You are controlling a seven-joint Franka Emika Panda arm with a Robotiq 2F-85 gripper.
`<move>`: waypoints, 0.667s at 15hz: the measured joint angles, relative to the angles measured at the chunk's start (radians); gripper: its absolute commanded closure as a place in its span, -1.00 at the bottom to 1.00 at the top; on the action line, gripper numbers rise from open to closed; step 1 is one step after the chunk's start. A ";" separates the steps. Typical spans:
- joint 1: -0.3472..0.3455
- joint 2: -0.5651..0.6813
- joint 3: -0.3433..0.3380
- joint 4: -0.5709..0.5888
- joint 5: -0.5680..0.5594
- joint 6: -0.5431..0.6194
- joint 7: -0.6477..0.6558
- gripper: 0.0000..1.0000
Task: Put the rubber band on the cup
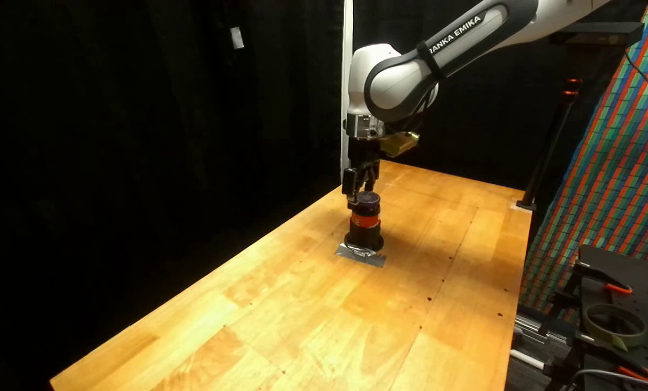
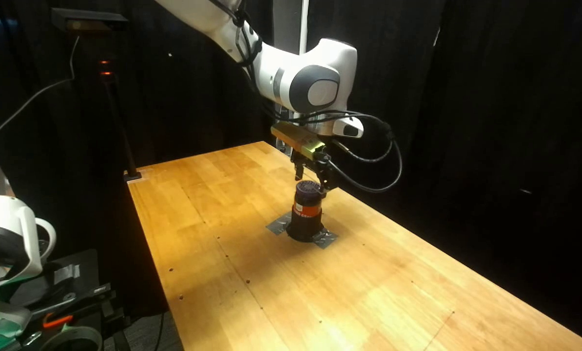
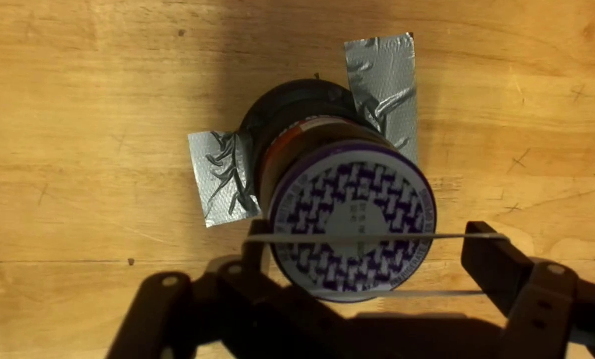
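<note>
End effector (image 3: 367, 244): lower part of the wrist view; fingers spread well apart, seemingly wider than the cup (image 3: 350, 199); nothing clamped, rubber band (image 3: 377, 238) strung across.
Rubber band: two pale, taut strands over the lower half of the cup's top; not yet around it.
Placement: probably best to ease the lower strand past the rim, descend with fingertips clear, then draw the upper strand toward frame top.
Cup: just below and right of centre; purple-and-white patterned top, orange-red label; upright in both exterior views.
Silver tape (image 3: 223, 182): two strips on the wooden bench (image 3: 78, 199).
</note>
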 measured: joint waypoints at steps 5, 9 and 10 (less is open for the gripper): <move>0.000 0.027 -0.002 0.022 -0.006 0.000 0.000 -1.00; 0.000 0.034 -0.002 0.026 -0.012 0.000 0.000 -1.00; 0.000 0.035 -0.002 0.026 -0.013 0.000 0.000 -1.00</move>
